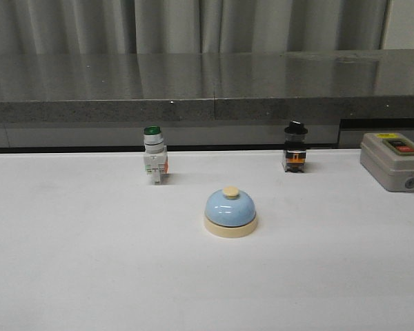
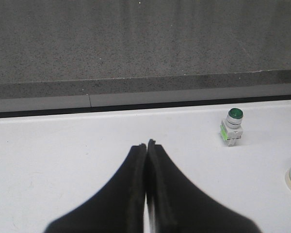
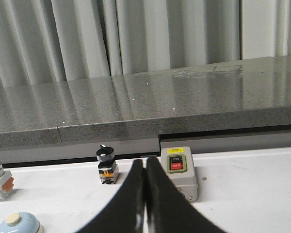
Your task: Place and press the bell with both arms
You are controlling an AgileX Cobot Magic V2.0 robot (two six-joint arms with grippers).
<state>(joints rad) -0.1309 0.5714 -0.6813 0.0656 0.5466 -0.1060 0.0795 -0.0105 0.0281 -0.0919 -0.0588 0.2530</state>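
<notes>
Pressed together and holding nothing, the left gripper (image 2: 147,145) hangs over the white table (image 1: 83,262); the right gripper (image 3: 145,162) is likewise closed tight and empty. Neither arm shows in the front view. Out from them, the bell (image 1: 230,212) sits upright near the middle of the table, touched by nothing. Behind it to the left stands a green-capped switch (image 1: 154,153), to the right a black knob switch (image 1: 294,147), and at the far right a grey button box (image 1: 395,161).

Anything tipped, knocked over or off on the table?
Nothing stands out. The light-blue domed bell sits flat; the green-capped white switch, black-knob selector switch and grey on/off button box all stand upright, apart from each other.
</notes>
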